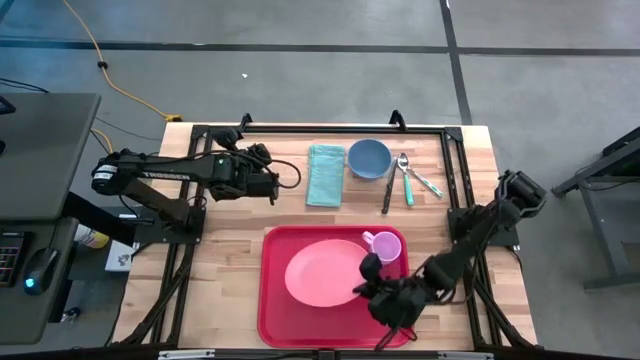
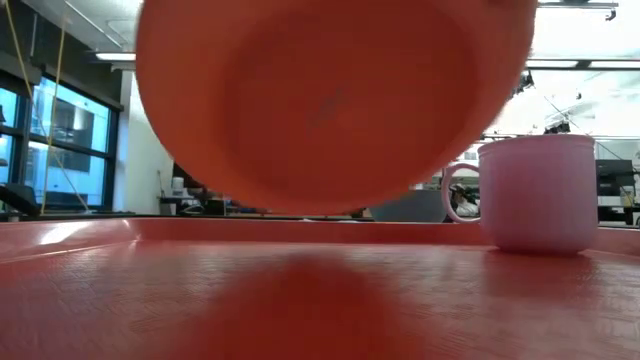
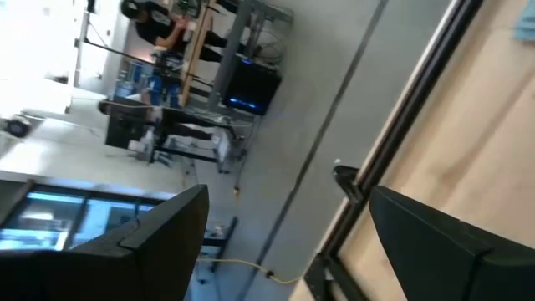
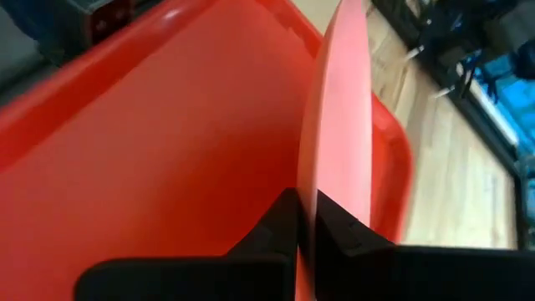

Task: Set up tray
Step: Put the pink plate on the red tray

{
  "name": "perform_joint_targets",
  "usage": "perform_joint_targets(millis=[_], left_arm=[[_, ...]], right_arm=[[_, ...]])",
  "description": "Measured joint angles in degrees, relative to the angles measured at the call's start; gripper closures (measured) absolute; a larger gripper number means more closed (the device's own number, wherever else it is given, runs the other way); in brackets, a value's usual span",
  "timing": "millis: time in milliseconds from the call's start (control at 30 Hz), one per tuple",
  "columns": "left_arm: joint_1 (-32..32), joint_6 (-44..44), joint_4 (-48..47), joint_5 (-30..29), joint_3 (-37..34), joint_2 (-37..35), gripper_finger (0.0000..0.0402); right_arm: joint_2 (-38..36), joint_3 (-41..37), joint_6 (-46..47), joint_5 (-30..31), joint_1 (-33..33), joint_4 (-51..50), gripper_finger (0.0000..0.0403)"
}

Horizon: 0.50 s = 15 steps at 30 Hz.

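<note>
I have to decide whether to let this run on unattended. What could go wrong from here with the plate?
The right gripper pinches only the thin rim of the pink plate, which the low view shows lifted off the red tray; it might slip and drop. The pink mug stands close beside the plate, so a swing could knock it. The left gripper waits near the teal cloth.

Tray [image 1: 275, 320] sits at the table's [image 1: 230, 260] near edge, centre-right. Plate [image 1: 322, 273] over the tray's middle, its rim pinched by the right gripper [image 1: 372, 290] at the plate's right side; in the low view it hangs clear of the tray floor. Mug [image 1: 383, 245] in the tray's far right corner. Behind the tray, left to right: cloth [image 1: 325, 174], bowl [image 1: 369, 158], cutlery [image 1: 402, 180]. Left gripper [image 1: 272, 180] just left of the cloth.
</note>
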Motion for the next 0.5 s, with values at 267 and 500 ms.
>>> perform_joint_targets(millis=[267,500], left_arm=[[0.0,0.4,2.9,1.2,0.0,0.0,0.0039],[0.0,0.4,3.3,1.6,0.0,0.0,0.0039]], right_arm=[[5.7,0.0,8.1,-0.1,1.8,3.6,0.0403],[11.2,0.0,12.2,-3.7,2.1,6.2,0.0402]])
